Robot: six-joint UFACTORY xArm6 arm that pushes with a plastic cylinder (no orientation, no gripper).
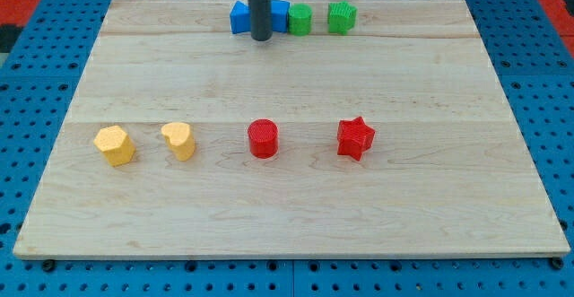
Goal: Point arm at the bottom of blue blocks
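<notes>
My tip [261, 38] sits at six o'clock of the two blue blocks [240, 17], just below their near edge at the board's [287, 198] top, pointing as asked; there's no claw, only a bare rod.

No text, label, brand, number or sign can be read anywhere in the camera view.
</notes>
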